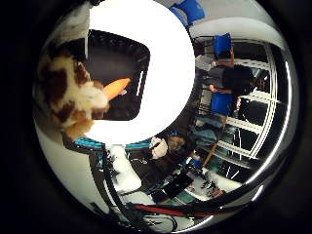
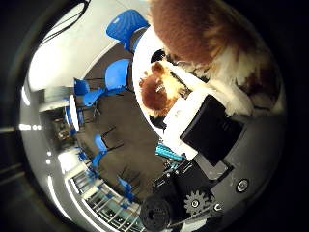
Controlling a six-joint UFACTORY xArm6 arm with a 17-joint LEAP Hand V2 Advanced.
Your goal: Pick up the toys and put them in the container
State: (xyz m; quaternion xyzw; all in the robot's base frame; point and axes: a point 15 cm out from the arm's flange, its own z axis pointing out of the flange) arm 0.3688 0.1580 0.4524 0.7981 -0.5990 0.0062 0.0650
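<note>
Landmark: black plastic container with slotted walls point(image 1: 134, 97), standing on the round white table point(image 1: 170, 63).
Held toy: brown-and-cream spotted plush toy, close against the palm; it overlaps the container's near rim.
Hand: right hand of white and black parts point(image 2: 207, 128); its fingers appear to be wrapped round the spotted plush, though the contact itself is hidden by fur.
Container contents: an orange toy carrot; part of the interior is hidden behind the plush.
Progress, judged: the held plush is lifted and at the container but not yet released.
Remaining, judged: drop the held plush.
</note>
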